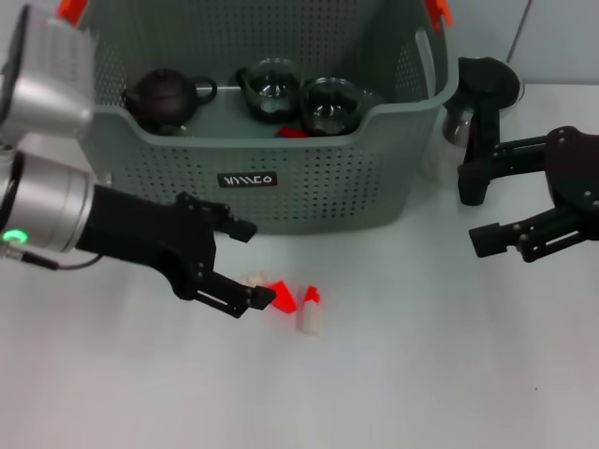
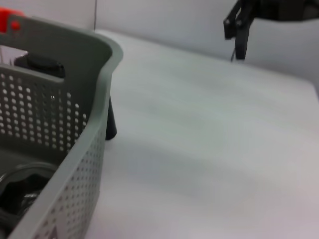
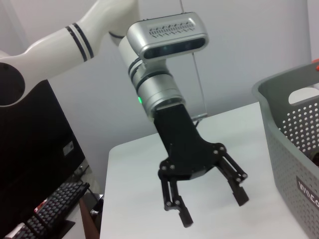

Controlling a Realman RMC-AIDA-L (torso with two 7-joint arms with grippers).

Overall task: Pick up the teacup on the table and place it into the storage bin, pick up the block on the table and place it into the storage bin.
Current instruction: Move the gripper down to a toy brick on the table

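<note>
The left gripper (image 1: pixel 245 267) hovers low over the tabletop (image 1: pixel 421 374) with jaws spread wide and empty, just beside the red-and-white block (image 1: pixel 292 304) in front of the storage bin (image 1: pixel 281 178). It should centre over the block before closing — the pieces look small. The right gripper (image 1: pixel 482 213) waits open beside the bin.

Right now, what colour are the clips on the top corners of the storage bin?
Orange. The clips on the storage bin show best in the head view.
</note>
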